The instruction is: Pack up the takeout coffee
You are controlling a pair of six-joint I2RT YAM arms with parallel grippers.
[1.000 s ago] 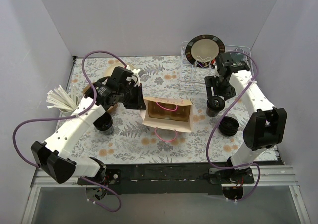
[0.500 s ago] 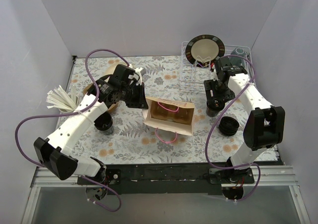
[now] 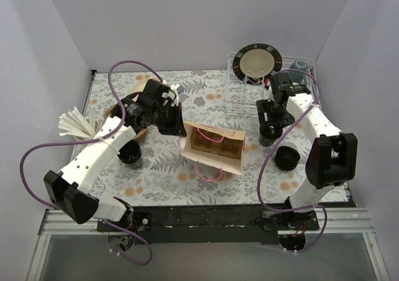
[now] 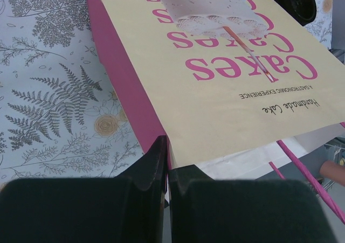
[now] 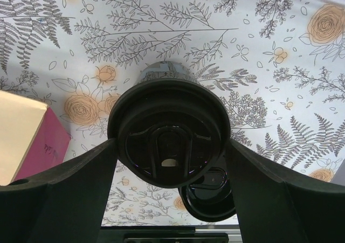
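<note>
Though indistinct overhead, takeout coffee (image 5: 170, 146) sharp wrist-side.

The paper bag (image 4: 215, 81) carries print, upside down in the left wrist view: big pink "Cakes" — then small "A GASTRONOMIC EXPERIENCE" — and script "Handmade Cake".

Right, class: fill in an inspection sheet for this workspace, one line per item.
Surface: floral cloth, flat.
Job's things: lidded cup upright, right of the open paper bag; not packed.
Clutter: lid stack, lidless cup, dish rack with plate, white strips.
Grippers: left gripper shut on the paper bag's rim; right gripper open around the lidded cup.
Cables: purple cables loop beside both arms.
Surroundings: white walls.
</note>
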